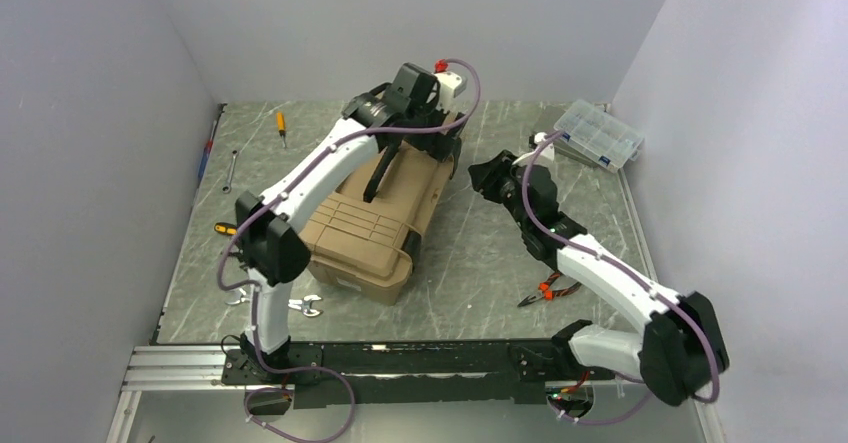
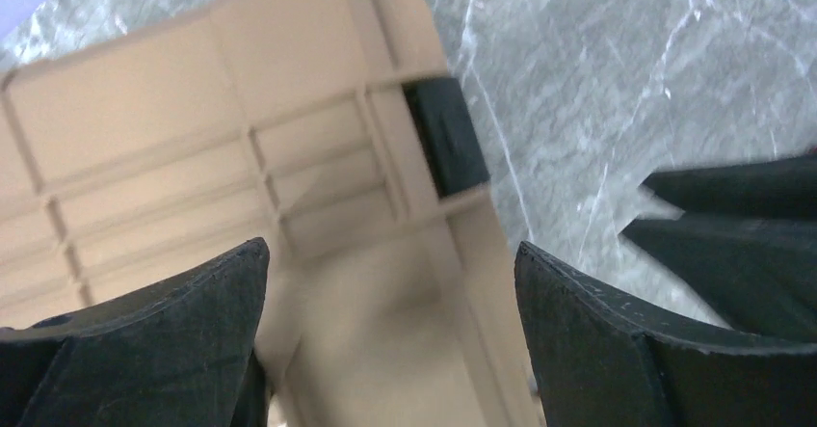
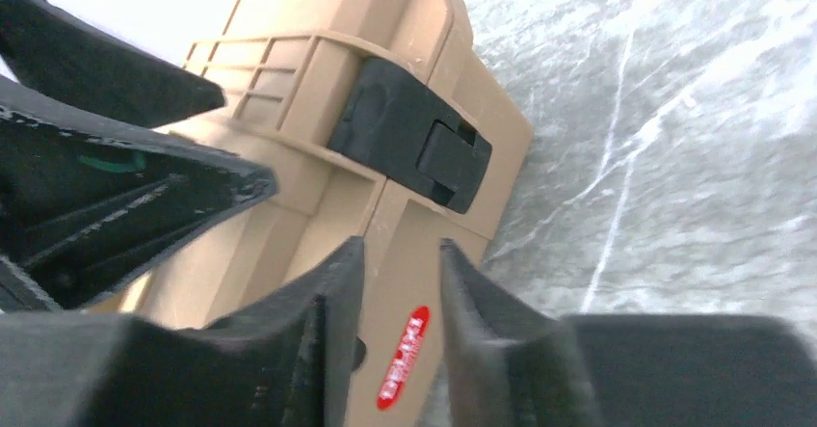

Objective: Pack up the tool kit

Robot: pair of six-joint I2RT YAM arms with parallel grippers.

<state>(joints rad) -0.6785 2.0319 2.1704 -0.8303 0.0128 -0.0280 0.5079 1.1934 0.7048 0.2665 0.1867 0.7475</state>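
The tan toolbox (image 1: pixel 375 225) lies with its lid shut in the middle of the table. My left gripper (image 1: pixel 400 141) hovers over its far end. In the left wrist view the gripper (image 2: pixel 390 249) is wide open and empty above the ribbed lid (image 2: pixel 193 147), next to a black latch (image 2: pixel 445 136). My right gripper (image 1: pixel 487 178) is by the box's far right side. In the right wrist view the gripper (image 3: pixel 402 246) has its jaws a little apart and empty, close to the box wall, with the red label (image 3: pixel 405 355) and a shut black latch (image 3: pixel 414 143) ahead.
A clear organiser case (image 1: pixel 598 133) sits at the back right. Orange-handled pliers (image 1: pixel 545 291) lie under the right arm. A wrench (image 1: pixel 230 170), an orange screwdriver (image 1: pixel 281 123), a yellow-handled tool (image 1: pixel 225 229) and a silver tool (image 1: pixel 305 306) lie left of the box.
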